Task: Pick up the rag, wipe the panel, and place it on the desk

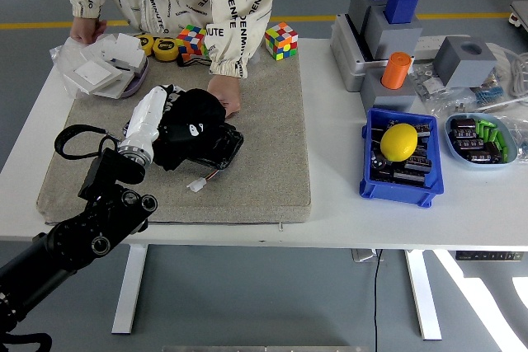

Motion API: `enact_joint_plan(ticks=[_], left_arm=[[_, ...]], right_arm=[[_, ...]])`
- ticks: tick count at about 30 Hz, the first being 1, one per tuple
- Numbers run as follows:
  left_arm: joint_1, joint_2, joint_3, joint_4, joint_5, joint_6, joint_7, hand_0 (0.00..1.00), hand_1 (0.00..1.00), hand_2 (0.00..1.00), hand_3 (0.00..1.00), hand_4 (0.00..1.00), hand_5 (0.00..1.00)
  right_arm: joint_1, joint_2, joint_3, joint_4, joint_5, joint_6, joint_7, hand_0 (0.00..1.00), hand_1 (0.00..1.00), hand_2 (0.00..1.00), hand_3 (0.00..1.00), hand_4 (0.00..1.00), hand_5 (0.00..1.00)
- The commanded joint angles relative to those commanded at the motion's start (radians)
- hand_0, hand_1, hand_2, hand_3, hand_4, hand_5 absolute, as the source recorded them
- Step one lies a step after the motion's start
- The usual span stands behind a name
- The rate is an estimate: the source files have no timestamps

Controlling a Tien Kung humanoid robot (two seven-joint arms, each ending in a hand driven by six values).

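Left hand (pixel 169 117) clutches a crumpled black cloth rag (pixel 196 119), pressing it onto the glossy black rectangular panel (pixel 216 146); a person's hand (pixel 223 92) steadies that panel's far edge.

light: bright, even, overhead; shadows: soft; glare: floor patch lower right; focus: sharp throughout

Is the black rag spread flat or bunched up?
Bunched up. The rag sits as a rounded lump under the left hand, on top of the panel, not laid out flat.
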Motion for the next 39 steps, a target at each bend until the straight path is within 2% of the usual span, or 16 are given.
enact_joint_plan(ticks=[5, 6, 10, 17, 23, 29, 30, 39], left_arm=[[-0.007, 0.001, 0.075, -0.04, -0.018, -0.008, 0.012, 0.19, 0.2, 0.246, 0.55, 0.594, 0.002], [-0.007, 0.001, 0.086, -0.045, -0.021, -0.009, 0.013, 0.183, 0.167, 0.186, 0.518, 0.592, 0.002], [-0.013, 0.003, 0.117, -0.062, -0.031, -0.016, 0.017, 0.183, 0.167, 0.186, 0.518, 0.592, 0.002], [-0.011, 0.0, 0.125, -0.065, -0.038, -0.014, 0.015, 0.183, 0.165, 0.185, 0.518, 0.591, 0.002], [-0.006, -0.004, 0.073, -0.024, -0.028, -0.002, -0.003, 0.184, 0.164, 0.185, 0.519, 0.592, 0.002], [-0.003, -0.005, 0.004, 0.039, -0.008, 0.008, -0.019, 0.184, 0.164, 0.185, 0.519, 0.592, 0.002], [-0.004, -0.005, -0.004, 0.05, -0.009, 0.009, -0.021, 0.177, 0.198, 0.245, 0.551, 0.593, 0.002], [-0.018, -0.007, -0.111, 0.157, 0.013, 0.011, -0.035, 0.177, 0.197, 0.245, 0.551, 0.593, 0.002]], right_arm=[[0.001, 0.0, -0.003, 0.0, 0.001, 0.0, -0.001, 0.521, 0.547, 0.489, 0.52, 0.844, 0.349], [0.001, 0.0, -0.001, 0.0, 0.0, 0.0, -0.001, 0.521, 0.547, 0.489, 0.52, 0.844, 0.35], [0.0, 0.0, 0.0, 0.0, -0.002, 0.0, 0.0, 0.521, 0.547, 0.489, 0.52, 0.844, 0.35], [0.002, -0.001, -0.008, -0.001, 0.001, 0.0, -0.001, 0.521, 0.548, 0.489, 0.52, 0.844, 0.35], [0.003, -0.002, -0.015, 0.0, 0.005, 0.0, 0.0, 0.521, 0.548, 0.489, 0.52, 0.844, 0.35], [0.0, -0.003, -0.011, -0.001, 0.003, 0.0, 0.0, 0.521, 0.548, 0.489, 0.52, 0.844, 0.35], [0.0, -0.003, -0.011, -0.001, 0.003, 0.0, 0.0, 0.522, 0.548, 0.489, 0.52, 0.843, 0.35], [0.001, -0.004, -0.013, 0.0, 0.006, 0.001, 0.0, 0.521, 0.55, 0.489, 0.52, 0.844, 0.35]])
